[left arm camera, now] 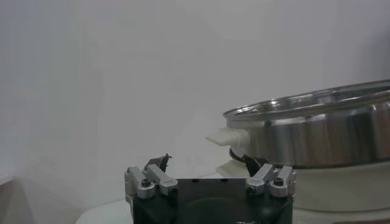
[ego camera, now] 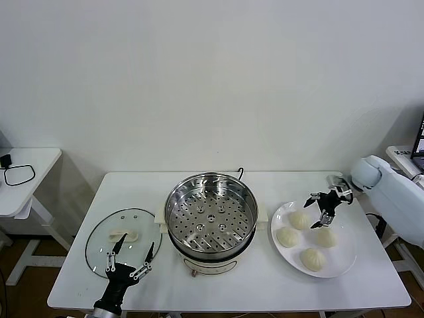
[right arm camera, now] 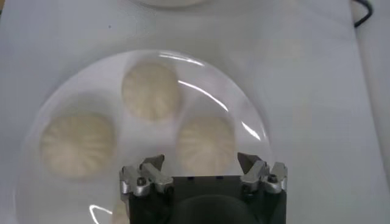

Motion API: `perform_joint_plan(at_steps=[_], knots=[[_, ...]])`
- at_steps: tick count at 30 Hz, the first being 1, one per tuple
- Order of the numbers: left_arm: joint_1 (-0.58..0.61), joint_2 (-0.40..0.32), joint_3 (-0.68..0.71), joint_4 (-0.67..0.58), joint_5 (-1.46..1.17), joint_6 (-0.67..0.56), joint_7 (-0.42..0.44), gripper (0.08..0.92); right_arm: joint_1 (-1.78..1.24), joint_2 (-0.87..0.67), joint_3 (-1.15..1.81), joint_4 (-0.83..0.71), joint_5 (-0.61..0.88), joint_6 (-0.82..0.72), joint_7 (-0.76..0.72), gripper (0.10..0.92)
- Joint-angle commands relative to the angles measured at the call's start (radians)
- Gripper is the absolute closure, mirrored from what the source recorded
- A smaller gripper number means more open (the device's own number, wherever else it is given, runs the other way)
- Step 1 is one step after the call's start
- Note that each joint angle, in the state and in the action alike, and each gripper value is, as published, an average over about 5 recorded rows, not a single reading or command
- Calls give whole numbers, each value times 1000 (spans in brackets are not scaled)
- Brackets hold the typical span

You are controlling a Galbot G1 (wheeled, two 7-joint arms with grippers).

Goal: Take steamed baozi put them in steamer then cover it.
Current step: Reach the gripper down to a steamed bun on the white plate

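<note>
Low at table's near edge, left gripper [ego camera: 130,260] spread wide over cover [ego camera: 124,240]; right gripper [ego camera: 322,207] spread above soft, crushable baozi [ego camera: 299,220] on plate [ego camera: 343,265]; steamer [ego camera: 211,215] empty; best pinched gently across domed sides.

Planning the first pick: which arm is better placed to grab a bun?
Right. The right gripper hangs open over the plate of baozi; the left gripper hovers open over the cover, across the steamer.

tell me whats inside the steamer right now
Only the perforated tray shows inside the steamer; no baozi are in it, all four sit on the plate. Whatever lies beneath the tray is hidden.
</note>
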Motion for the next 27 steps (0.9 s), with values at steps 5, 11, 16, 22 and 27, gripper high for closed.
perform_joint_plan(at_steps=[5,11,16,22,27], knots=[[0,1,-3,5,0,-1,-3,177,30,51,-57,-41,-53,12,34,203],[-2,-2,-1,8,0,-3,-3,177,29,52,-82,-26,-57,16,43,215],[-2,-2,-3,8,0,-6,-3,177,28,42,-93,-5,-54,18,51,288],[-2,-2,-6,7,0,-8,-3,177,25,16,-101,42,-44,24,66,332],[-3,-2,-5,3,0,-7,-4,177,65,-44,-114,149,-41,58,66,352]])
